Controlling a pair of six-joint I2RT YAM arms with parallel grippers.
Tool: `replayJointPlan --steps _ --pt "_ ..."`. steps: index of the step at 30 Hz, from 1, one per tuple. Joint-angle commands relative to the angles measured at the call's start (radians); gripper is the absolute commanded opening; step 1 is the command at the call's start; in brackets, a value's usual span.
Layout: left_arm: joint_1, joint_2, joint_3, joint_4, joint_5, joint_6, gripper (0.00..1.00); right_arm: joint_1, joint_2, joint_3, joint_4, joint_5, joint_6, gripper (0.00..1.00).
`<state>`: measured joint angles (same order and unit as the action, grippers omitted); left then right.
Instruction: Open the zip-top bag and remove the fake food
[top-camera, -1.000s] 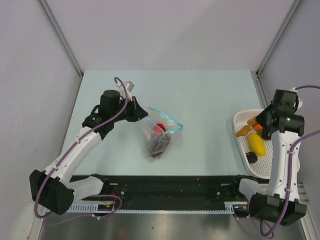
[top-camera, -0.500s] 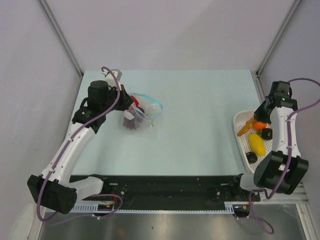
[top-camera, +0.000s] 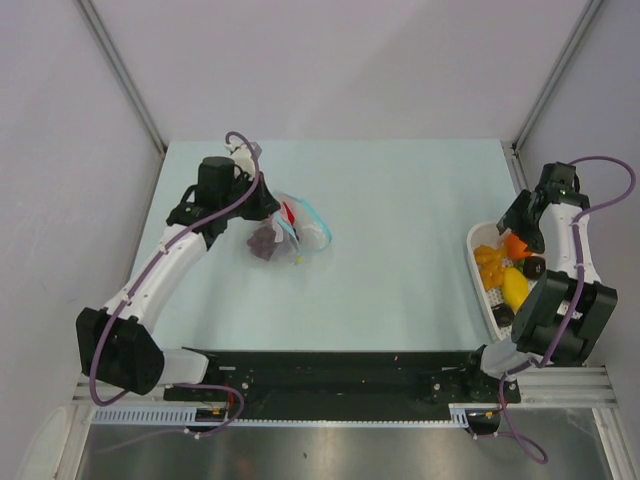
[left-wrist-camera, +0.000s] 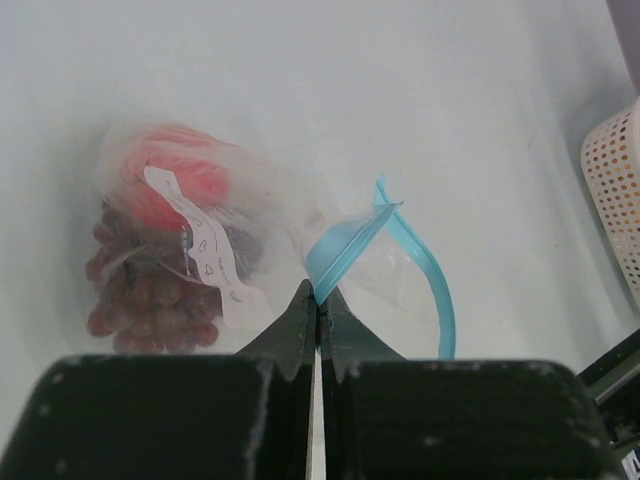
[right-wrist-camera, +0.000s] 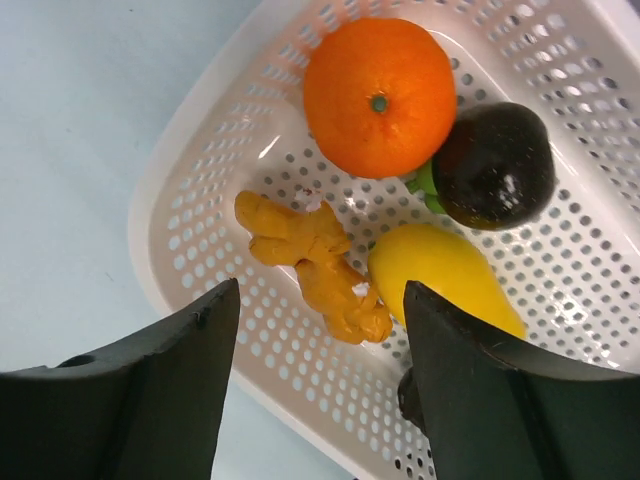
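The zip-top bag (top-camera: 288, 232) lies on the table's left half, a clear pouch with a teal zip strip (left-wrist-camera: 345, 250). My left gripper (left-wrist-camera: 318, 298) is shut on that strip, the bag's mouth gaping beside it. Fake food still inside the bag: a red piece (left-wrist-camera: 170, 175) and dark purple grapes (left-wrist-camera: 135, 295). My right gripper (right-wrist-camera: 320, 290) hangs open over the white basket (right-wrist-camera: 165, 235) with nothing between its fingers. In the basket lie a knobbly yellow-orange piece (right-wrist-camera: 310, 265), an orange (right-wrist-camera: 380, 95), a dark purple piece (right-wrist-camera: 492, 165) and a yellow oblong (right-wrist-camera: 445, 285).
The white perforated basket (top-camera: 478, 262) sits at the table's right edge, next to the right arm (top-camera: 560, 200). Grey walls close in the table on three sides. The black rail with the arm bases runs along the near edge.
My right gripper opened and the knobbly yellow-orange piece now lies in the basket. My left gripper pulled the bag back and to the left across the table.
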<state>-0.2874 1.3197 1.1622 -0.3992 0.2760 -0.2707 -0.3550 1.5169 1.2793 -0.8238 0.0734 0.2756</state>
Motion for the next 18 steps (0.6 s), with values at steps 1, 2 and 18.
replayJointPlan --steps 1,2,18 --pt "0.004 0.006 0.037 0.033 0.064 -0.016 0.00 0.043 -0.110 0.012 -0.057 0.074 0.010 0.71" --pt "0.005 0.009 0.031 0.037 0.075 -0.028 0.00 0.066 -0.124 0.014 -0.066 0.080 0.031 0.71" --pt "0.004 0.009 0.027 0.074 0.180 -0.033 0.00 0.890 -0.041 0.022 0.468 -0.106 0.487 0.40"
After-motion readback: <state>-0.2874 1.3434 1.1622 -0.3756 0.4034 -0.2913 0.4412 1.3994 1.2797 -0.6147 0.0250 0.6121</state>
